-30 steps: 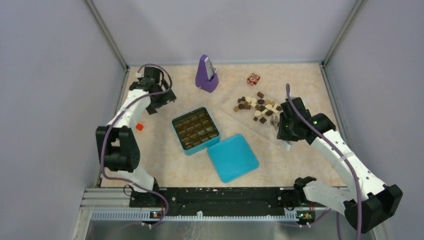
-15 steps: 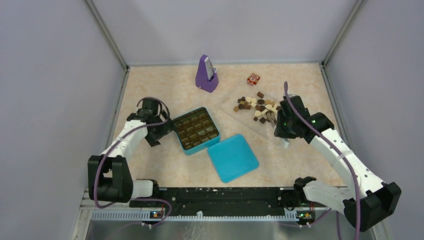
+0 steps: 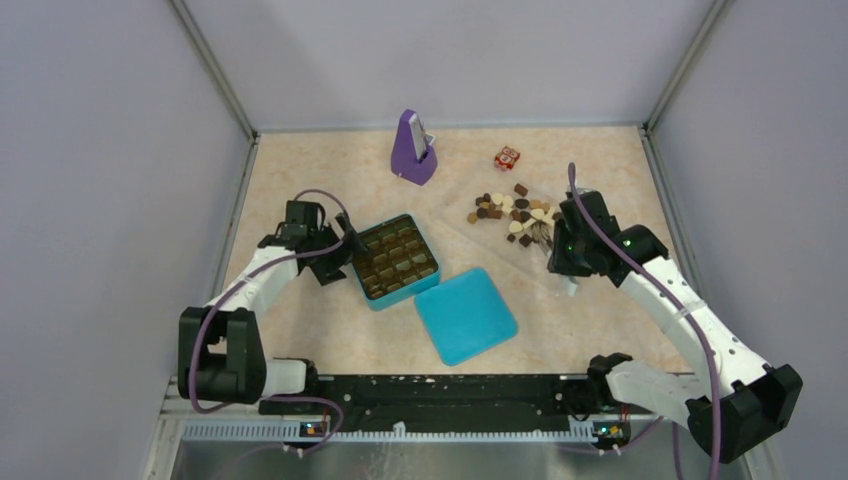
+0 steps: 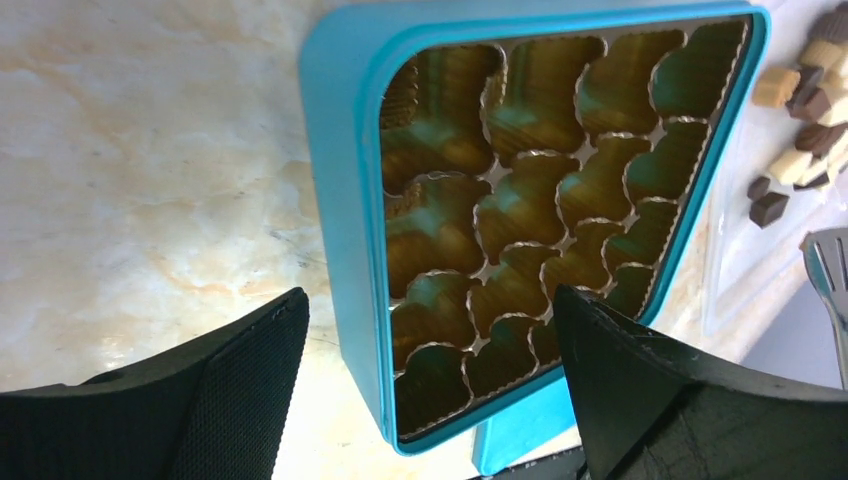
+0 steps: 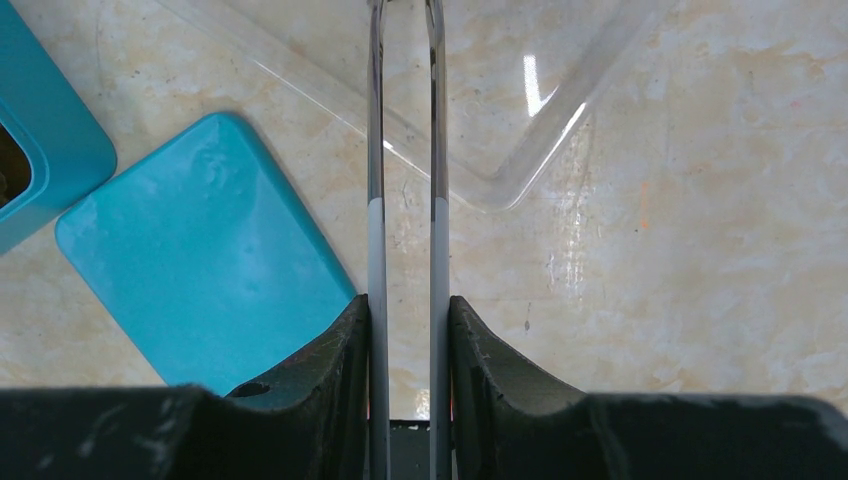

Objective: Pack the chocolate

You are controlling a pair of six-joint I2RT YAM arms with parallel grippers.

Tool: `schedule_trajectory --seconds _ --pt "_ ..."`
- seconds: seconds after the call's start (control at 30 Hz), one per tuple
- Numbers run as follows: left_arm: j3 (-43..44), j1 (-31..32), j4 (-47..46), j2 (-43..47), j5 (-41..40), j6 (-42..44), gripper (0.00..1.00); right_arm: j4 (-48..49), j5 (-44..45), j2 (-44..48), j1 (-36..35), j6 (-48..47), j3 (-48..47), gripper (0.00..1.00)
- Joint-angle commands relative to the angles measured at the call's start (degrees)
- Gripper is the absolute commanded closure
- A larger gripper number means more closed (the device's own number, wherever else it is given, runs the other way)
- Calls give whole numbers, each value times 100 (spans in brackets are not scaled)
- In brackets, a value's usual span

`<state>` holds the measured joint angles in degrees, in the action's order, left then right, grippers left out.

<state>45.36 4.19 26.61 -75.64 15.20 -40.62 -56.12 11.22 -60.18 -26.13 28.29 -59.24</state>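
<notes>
The chocolate (image 3: 510,212) is a pile of dark, light brown and cream pieces on a clear plastic tray (image 3: 497,252); some pieces also show at the right edge of the left wrist view (image 4: 797,88). The teal box (image 3: 392,260) with empty gold cups (image 4: 520,200) sits mid-table. My left gripper (image 3: 344,252) is open and empty, with its jaws either side of the box's left wall. My right gripper (image 3: 566,252) is shut on metal tongs (image 5: 405,150). The tong tips reach the near edge of the pile (image 3: 541,236).
The teal lid (image 3: 465,315) lies flat just in front of the box, and it also shows in the right wrist view (image 5: 210,270). A purple wedge-shaped object (image 3: 413,148) and a small red-and-white cube (image 3: 507,157) stand at the back. Grey walls enclose the table.
My left arm has swung from the far back left to the left side of the box. My right gripper has moved the tongs slightly toward the pile.
</notes>
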Motion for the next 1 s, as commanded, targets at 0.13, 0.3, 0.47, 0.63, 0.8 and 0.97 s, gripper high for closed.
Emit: schedule_trajectory --seconds 0.13,0.3,0.47,0.63,0.8,0.97 --pt "-165 274 -951 -113 820 162 4 293 -112 -8 -68 70 -373 100" --pt "-76 594 -1061 -256 793 201 4 403 -226 -27 -81 99 -508 100" --pt "114 724 -1009 -308 747 217 3 466 -287 -100 -166 126 -758 100" --pt "671 724 -463 -147 520 532 2 622 -322 -381 -597 190 -1136 100" --pt "1410 626 287 75 -16 846 1 971 -147 -863 -1515 80 -1540 100" --pt "1646 294 707 373 -473 867 1 1397 -193 -1437 -2133 7 -1807 100"
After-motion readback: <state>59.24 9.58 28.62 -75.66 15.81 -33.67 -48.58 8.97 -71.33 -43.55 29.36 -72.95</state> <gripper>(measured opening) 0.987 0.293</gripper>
